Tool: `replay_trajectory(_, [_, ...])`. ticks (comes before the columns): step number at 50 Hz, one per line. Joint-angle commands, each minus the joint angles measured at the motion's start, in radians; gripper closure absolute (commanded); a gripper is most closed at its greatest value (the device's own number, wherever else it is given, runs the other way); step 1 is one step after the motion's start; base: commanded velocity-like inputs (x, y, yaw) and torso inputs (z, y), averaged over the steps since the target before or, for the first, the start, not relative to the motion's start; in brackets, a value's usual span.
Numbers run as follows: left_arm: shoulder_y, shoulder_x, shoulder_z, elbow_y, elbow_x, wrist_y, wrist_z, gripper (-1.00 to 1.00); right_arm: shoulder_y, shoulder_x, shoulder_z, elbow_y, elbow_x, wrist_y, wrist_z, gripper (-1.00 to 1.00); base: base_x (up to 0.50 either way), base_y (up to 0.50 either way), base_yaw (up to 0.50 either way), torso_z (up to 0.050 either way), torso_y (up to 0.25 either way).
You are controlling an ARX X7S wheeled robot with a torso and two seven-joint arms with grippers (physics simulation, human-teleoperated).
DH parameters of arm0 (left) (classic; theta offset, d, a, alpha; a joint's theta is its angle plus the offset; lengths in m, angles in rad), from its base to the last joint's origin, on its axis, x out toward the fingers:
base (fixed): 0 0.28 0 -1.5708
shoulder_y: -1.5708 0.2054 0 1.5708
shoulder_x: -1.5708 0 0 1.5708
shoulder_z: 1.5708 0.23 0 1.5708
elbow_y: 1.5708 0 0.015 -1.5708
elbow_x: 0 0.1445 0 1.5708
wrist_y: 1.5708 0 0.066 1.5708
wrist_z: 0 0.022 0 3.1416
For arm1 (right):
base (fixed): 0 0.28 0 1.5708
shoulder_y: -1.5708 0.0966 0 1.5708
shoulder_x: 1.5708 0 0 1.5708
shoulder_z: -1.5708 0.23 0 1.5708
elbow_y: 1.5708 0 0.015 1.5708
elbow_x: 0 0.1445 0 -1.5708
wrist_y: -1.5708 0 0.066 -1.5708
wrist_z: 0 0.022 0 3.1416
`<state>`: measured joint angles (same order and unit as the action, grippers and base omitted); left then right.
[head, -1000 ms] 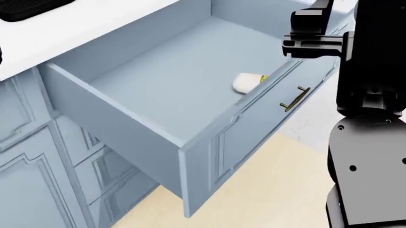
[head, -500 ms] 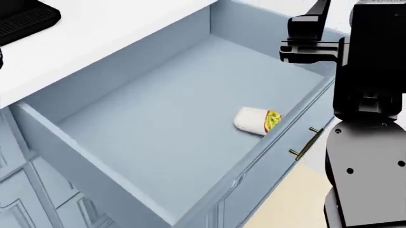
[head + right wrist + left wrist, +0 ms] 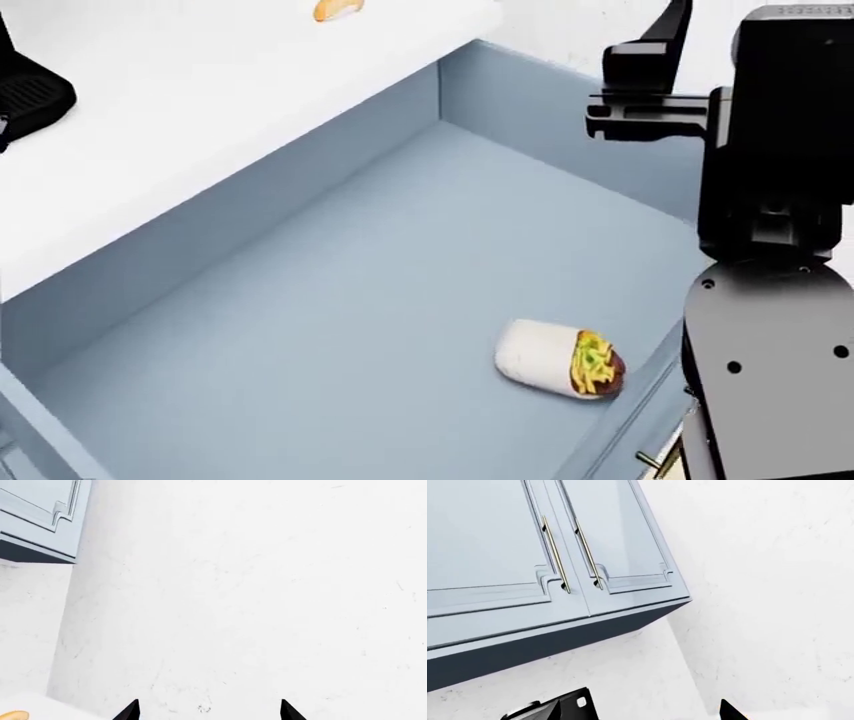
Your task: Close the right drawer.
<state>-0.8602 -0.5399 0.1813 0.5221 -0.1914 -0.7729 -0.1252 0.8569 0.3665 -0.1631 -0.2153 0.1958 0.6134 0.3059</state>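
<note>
**Right drawer wide open, both tools raised clear of it**

The wide, deep pale blue-grey right drawer (image 3: 360, 300) is seen pulled far out from under the white tabletop (image 3: 200, 110), and it fills most of the head view. Its plain floor is exposed almost fully, and only a sliver of its slim brass bar handle (image 3: 650, 461) is visible beyond the drawer's front edge, beside the robot's right arm. Against the inside of that front edge a rolled white tortilla wrap (image 3: 558, 359) with a green and yellow filling is lying on its side.

The right tool (image 3: 208, 712) is held high above the far corner of the drawer and is pointed at the white wall; its two dark fingertips are seen well apart, with nothing between them. The left tool (image 3: 647, 712) is likewise aimed upward, toward pale blue-grey wall cupboards (image 3: 547, 555) with long brass handles, and its tips are also spread and empty.

The closing push is judged not yet begun. It would best be made with the right tool lowered to the outside of the drawer front, close to the handle, and pressed squarely toward the tabletop, so the drawer is not skewed on its runners. A slow, even push is advised, since the wrap is likely to slide.
</note>
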Motion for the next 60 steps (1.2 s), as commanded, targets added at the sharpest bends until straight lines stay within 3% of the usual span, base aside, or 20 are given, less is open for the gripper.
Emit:
replay_trajectory(1, [0.010,-0.001,-0.001,0.003,-0.002,0.003,-0.003,-1.00,-0.008,0.000,-0.003,0.005,0.000,-0.009,0.002,-1.00,0.31,-0.40,0.00,0.000,0.000])
replay_trajectory(34, [0.026,-0.014,-0.019,0.021,-0.013,0.000,-0.007,-1.00,-0.001,0.018,-0.037,-0.023,-0.025,-0.018,0.009,-1.00,0.05,-0.06,0.00,0.000,0.001])
replay_trajectory(60, [0.027,-0.010,-0.007,-0.003,-0.007,0.033,-0.008,-1.00,-0.066,0.087,0.091,-0.051,-0.013,-0.005,0.054,-1.00,0.00,0.00,0.00,0.000,0.000])
